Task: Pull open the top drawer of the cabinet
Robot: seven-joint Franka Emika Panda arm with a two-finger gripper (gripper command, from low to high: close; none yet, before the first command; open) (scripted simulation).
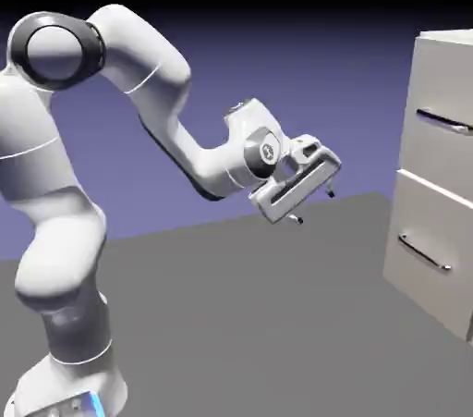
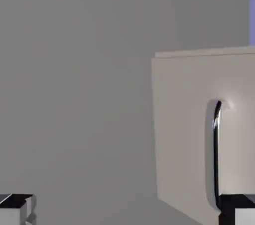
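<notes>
I'm holding my pincer point(image 1: 314, 204) wide open and empty, well short of the cabinet point(image 1: 442, 64), top drawer point(image 1: 445, 142) handle point(image 1: 443, 121) lying up-right, bar horizontal.

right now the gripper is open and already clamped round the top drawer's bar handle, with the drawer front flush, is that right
Not quite. The gripper is open, but it is not on the handle: the exterior view shows it hanging in the air well short of the cabinet, with bare table between them. The top drawer does sit flush, its bar handle untouched.
</notes>
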